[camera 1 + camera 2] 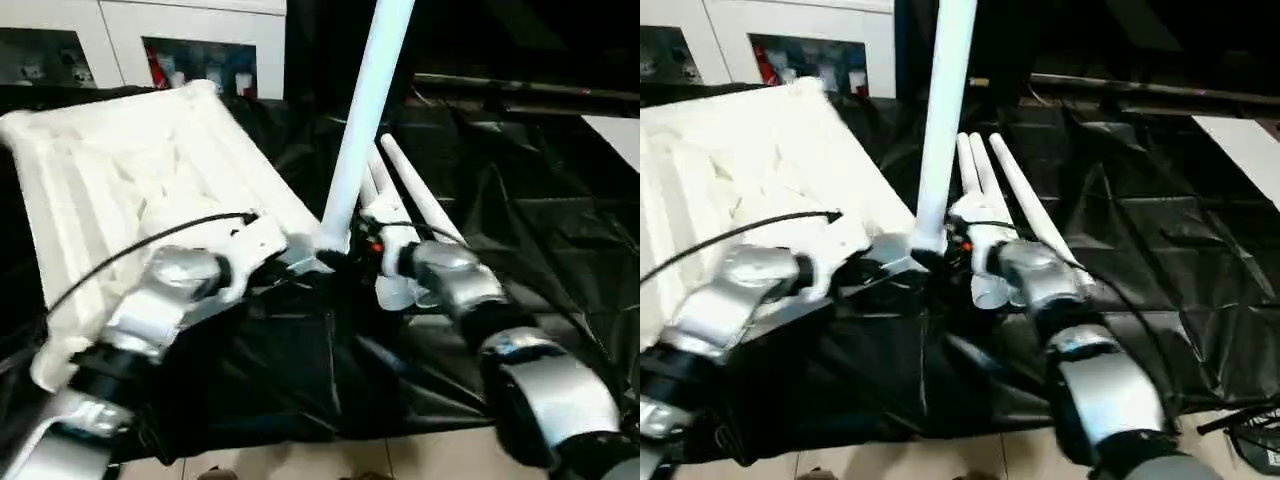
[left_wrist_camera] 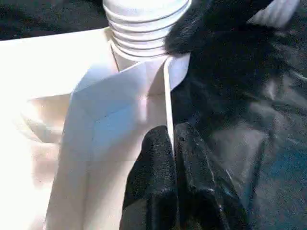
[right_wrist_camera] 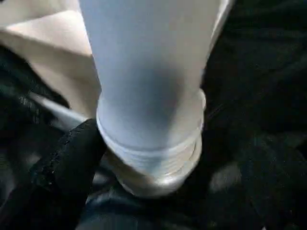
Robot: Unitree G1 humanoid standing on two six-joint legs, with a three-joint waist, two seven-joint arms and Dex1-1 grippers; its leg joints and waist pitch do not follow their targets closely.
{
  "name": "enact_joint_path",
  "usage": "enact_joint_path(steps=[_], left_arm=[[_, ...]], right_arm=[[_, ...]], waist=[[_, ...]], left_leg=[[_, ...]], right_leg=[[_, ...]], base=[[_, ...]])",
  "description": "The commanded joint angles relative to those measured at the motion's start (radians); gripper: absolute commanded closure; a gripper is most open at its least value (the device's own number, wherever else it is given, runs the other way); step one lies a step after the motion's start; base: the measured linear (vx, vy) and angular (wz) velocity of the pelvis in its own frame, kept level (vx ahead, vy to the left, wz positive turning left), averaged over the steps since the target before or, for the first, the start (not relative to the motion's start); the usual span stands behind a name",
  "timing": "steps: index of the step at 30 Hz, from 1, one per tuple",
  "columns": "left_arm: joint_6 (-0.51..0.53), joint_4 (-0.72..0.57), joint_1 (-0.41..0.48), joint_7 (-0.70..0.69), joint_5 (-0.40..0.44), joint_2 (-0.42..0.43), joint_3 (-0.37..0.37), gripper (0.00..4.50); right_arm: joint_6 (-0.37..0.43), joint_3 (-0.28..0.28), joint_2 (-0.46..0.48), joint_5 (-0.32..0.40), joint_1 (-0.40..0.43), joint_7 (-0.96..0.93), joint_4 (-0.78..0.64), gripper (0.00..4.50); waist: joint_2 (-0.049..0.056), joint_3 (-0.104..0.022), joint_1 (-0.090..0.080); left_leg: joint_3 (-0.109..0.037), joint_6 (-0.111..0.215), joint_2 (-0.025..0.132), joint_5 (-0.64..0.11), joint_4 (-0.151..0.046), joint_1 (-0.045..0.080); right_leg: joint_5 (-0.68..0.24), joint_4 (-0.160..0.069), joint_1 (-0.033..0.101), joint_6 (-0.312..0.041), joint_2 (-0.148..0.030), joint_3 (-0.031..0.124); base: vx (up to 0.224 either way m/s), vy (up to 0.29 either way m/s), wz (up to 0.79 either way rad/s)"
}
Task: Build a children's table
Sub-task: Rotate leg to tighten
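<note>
Plastic leg (image 1: 362, 120), light, stiff and slick, stands between the wide right pincer (image 3: 144, 158); left pincer (image 2: 173, 158) pinches the tabletop's rim (image 2: 168, 91).

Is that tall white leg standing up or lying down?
Standing up: the leg rises steeply from the tabletop's corner, while three other legs lie flat.

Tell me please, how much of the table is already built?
Done: nothing fully. In hand: one leg stands upright at the near corner of the table top, its thread visible; left gripper pinches the top's edge. Left: three legs lie on the black cloth.
</note>
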Motion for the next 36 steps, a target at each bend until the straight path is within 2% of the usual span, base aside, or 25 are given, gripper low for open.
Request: enact_joint_path(steps=[1,5,12,20,22,29,31,35,36], left_arm=[[-0.021,0.020,0.029,-0.067,-0.010,0.021,-0.030,4.50],[-0.046,-0.002,0.042,-0.123,-0.034,0.048,-0.033,4.50],[-0.079,-0.015,0.051,-0.189,-0.056,0.071,-0.041,4.50],[-0.088,-0.006,0.046,-0.209,-0.060,0.078,-0.045,4.50],[-0.088,-0.009,0.048,-0.215,-0.061,0.081,-0.048,4.50],[-0.083,-0.018,0.052,-0.220,-0.059,0.085,-0.046,4.50],[-0.083,-0.019,0.053,-0.222,-0.059,0.087,-0.046,4.50],[-0.084,-0.016,0.053,-0.223,-0.058,0.089,-0.046,4.50],[-0.084,-0.016,0.052,-0.223,-0.058,0.089,-0.046,4.50]], right_arm=[[-0.007,0.007,-0.023,0.014,0.014,0.055,-0.029,0.08],[-0.009,0.009,-0.027,0.024,0.024,0.115,-0.047,0.08],[-0.033,0.008,-0.023,0.021,0.031,0.147,-0.045,0.08],[-0.041,0.007,-0.019,0.030,0.037,0.200,-0.051,0.08],[-0.042,0.006,-0.016,0.034,0.038,0.208,-0.050,0.35],[-0.057,0.016,-0.006,0.020,0.042,0.213,-0.039,0.82],[-0.061,0.019,-0.003,0.018,0.042,0.213,-0.034,1.02],[-0.058,0.018,0.000,0.022,0.044,0.212,-0.033,1.23],[-0.057,0.018,0.001,0.023,0.045,0.213,-0.034,1.49]], waist=[[0.014,-0.053,0.002],[0.011,-0.055,0.001],[0.008,-0.059,0.003],[0.007,-0.060,0.008],[0.006,-0.058,0.011],[0.010,-0.052,0.020],[0.010,-0.054,0.021],[0.009,-0.057,0.020],[0.010,-0.057,0.021]], left_leg=[[0.007,0.122,0.024,0.033,-0.047,-0.003],[0.007,0.119,0.023,0.042,-0.045,-0.001],[0.008,0.144,0.020,0.104,-0.038,0.000],[0.008,0.145,0.022,0.100,-0.035,-0.001],[0.008,0.140,0.023,0.079,-0.035,-0.001],[0.006,0.084,0.025,-0.003,-0.041,0.000],[0.006,0.074,0.023,0.000,-0.041,0.001],[0.006,0.082,0.020,0.027,-0.038,-0.002],[0.006,0.085,0.020,0.029,-0.038,0.000]], right_leg=[[0.181,-0.045,0.061,-0.316,-0.073,0.045],[0.197,-0.041,0.060,-0.321,-0.071,0.045],[0.275,-0.031,0.062,-0.339,-0.069,0.043],[0.271,-0.028,0.063,-0.343,-0.070,0.042],[0.242,-0.029,0.062,-0.338,-0.072,0.043],[0.125,-0.036,0.058,-0.309,-0.073,0.044],[0.134,-0.035,0.058,-0.304,-0.072,0.045],[0.180,-0.031,0.060,-0.307,-0.071,0.045],[0.186,-0.031,0.059,-0.309,-0.071,0.045]], base=[[0.000,0.000,0.00],[0.000,0.000,0.00],[0.000,0.000,0.00],[0.000,0.000,0.00],[0.000,0.000,0.00],[0.000,0.000,0.00],[0.000,0.000,0.00],[0.000,0.000,0.00],[0.000,0.000,0.00]])
